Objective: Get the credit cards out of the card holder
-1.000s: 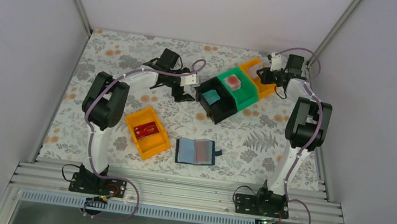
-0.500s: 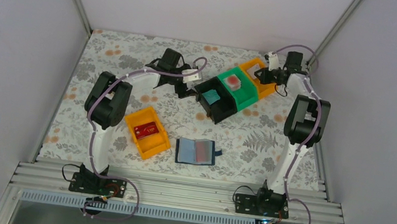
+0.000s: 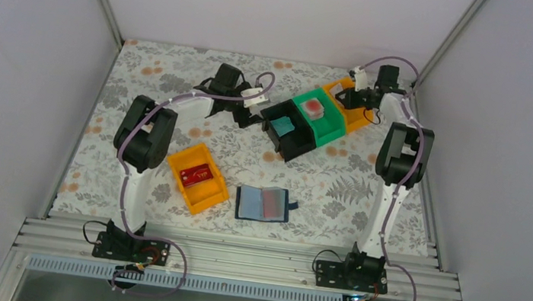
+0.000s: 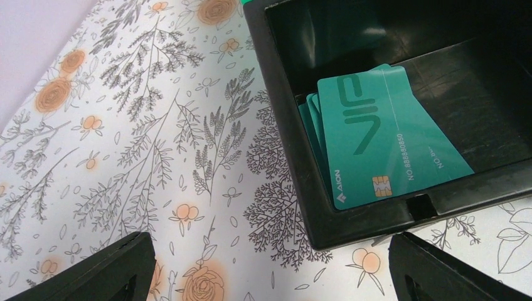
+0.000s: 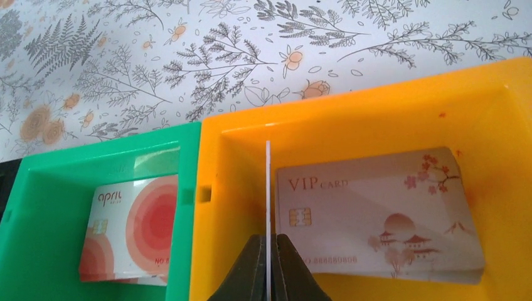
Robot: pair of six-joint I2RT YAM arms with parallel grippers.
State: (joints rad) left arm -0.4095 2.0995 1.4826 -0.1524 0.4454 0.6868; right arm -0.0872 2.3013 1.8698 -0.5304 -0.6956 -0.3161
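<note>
Right pincer: your right gripper (image 5: 268, 254) is pinched fully shut on a thin white card (image 5: 268, 182), which stands upright and edge-on to the wrist camera.
Load position: the card hangs over the far orange bin (image 5: 376, 119), close to the wall it shares with the green bin (image 5: 50, 207) and just left of the VIP card (image 5: 389, 207) lying flat inside.
Step in hand (judged): dropping this card into the orange bin.
Conduct advised: move slightly right of the shared wall, lower before you release, and let the card fall flat onto the VIP card. Released this high, it could tip over the wall into the green bin.
Left pincer: your left gripper (image 4: 270, 269) stands wide open and holds nothing. It sits just beside the black bin (image 4: 276, 125), which holds the teal cards (image 4: 389, 157).
Card holder, location: the card holder (image 3: 266, 203) lies on the table near the front edge, between the two arm bases and well apart from both grippers.
Card holder, condition: it is dark navy and unfolded flat, with its snap tab to the right. The left sleeve is pale blue and the right one is tinted pinkish-red, so a card likely remains. It is too small in view to count.
</note>
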